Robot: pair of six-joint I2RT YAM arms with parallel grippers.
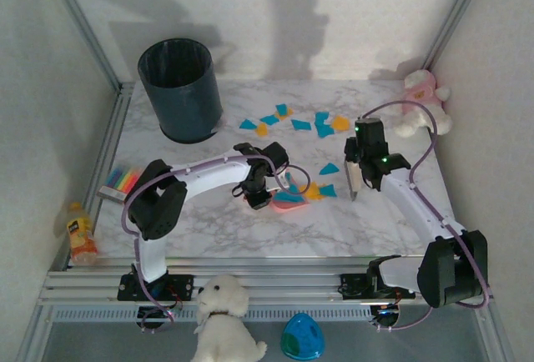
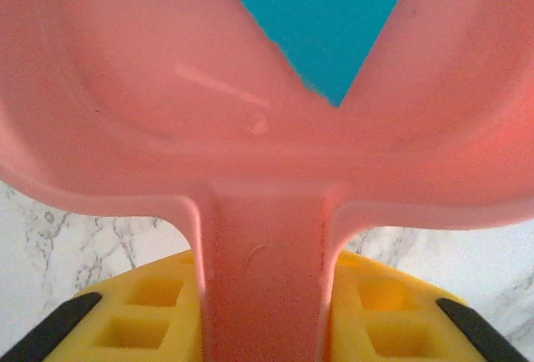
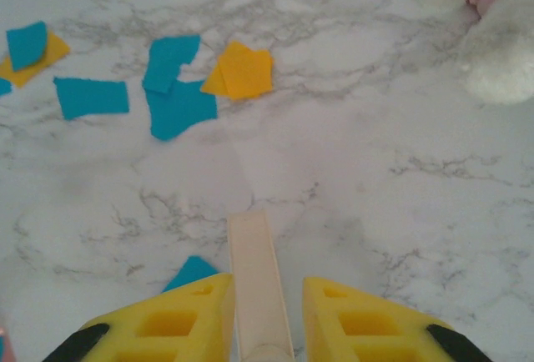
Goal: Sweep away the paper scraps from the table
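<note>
Fingers (image 2: 142, 316) of the left gripper (image 2: 265, 295) pinch narrowly on the handle of a pink dustpan (image 2: 125, 87). The pan lies low near the middle of the tabletop (image 1: 209, 237), mouth turned right to receive, and a blue scrap (image 2: 334, 20) sits in it. The right gripper (image 3: 254, 316) is clamped on a slim cream stick (image 3: 253, 253) pointing down just right of the pan — the pusher, I judge.

Most paper scraps (image 1: 292, 120) lie loose toward the far edge, between the dark bin (image 1: 179, 87) by the far-left corner and a plush toy (image 1: 421, 99) at the right edge; a few lie at the pan's mouth. Marble along the near edge is bare — room to draw back. Sticky notes (image 1: 121, 180) hug the left edge, well apart.
</note>
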